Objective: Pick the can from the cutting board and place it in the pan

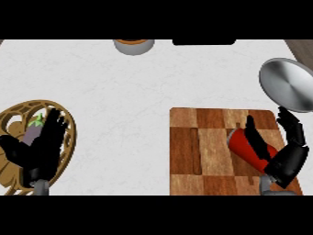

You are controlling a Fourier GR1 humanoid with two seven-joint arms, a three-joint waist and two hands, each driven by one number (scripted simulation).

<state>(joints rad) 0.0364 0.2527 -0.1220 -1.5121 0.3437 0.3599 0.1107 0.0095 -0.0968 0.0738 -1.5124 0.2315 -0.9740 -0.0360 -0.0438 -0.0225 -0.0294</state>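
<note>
Right hand [284, 153] is open over the red can [248, 150], lying tilted on the cutting board [199, 156]. It's stiff, light, likely slick—grip mid-body. Pan [292, 85] waits at one o'clock; left hand [40, 147] rests, fingers spread.

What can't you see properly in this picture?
- Head view: the red can on the cutting board is partly covered by the right hand.
- The purple vegetable on the gold trivet is mostly behind the left hand.
- The pan: its handle runs off the right edge.
- An orange-topped container is cut off by the top edge.
</note>
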